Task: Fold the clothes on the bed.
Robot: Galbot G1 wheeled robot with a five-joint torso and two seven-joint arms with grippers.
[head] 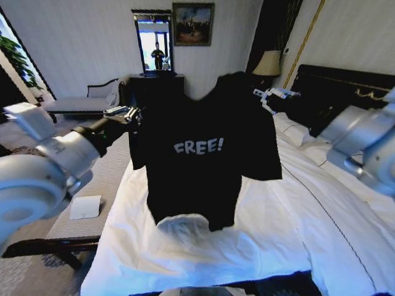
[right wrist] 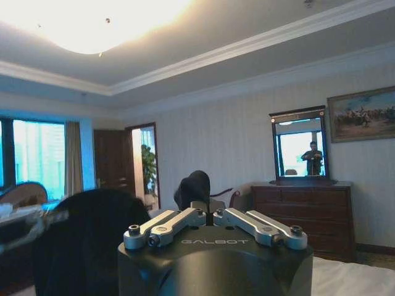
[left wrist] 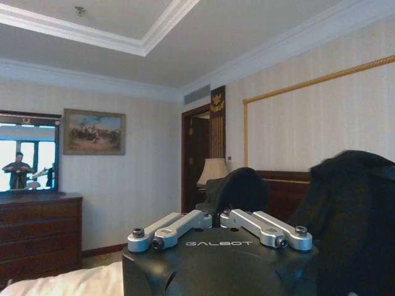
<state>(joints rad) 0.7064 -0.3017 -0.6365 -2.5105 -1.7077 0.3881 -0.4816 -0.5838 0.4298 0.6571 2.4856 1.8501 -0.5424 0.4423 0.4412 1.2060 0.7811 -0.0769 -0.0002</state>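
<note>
You have the soft black short-sleeved T-shirt with white "FREE!" letters [head: 203,154] held up in the air over the big bed with white sheets and a dark wooden headboard [head: 290,240]. The shirt hangs flat, its front facing you. Its bottom edge hangs just above the white covers.

Your left claw [head: 133,114] is at 10 o'clock from the shirt, pinching the shoulder on that side. In the left wrist view, black cloth [left wrist: 241,188] bunches up where the left claw's tips meet.

Your right claw [head: 266,97] is at 2 o'clock from the letters, pinching the other shoulder. In the right wrist view, a lump of black cloth [right wrist: 192,188] sits in its tips.
</note>
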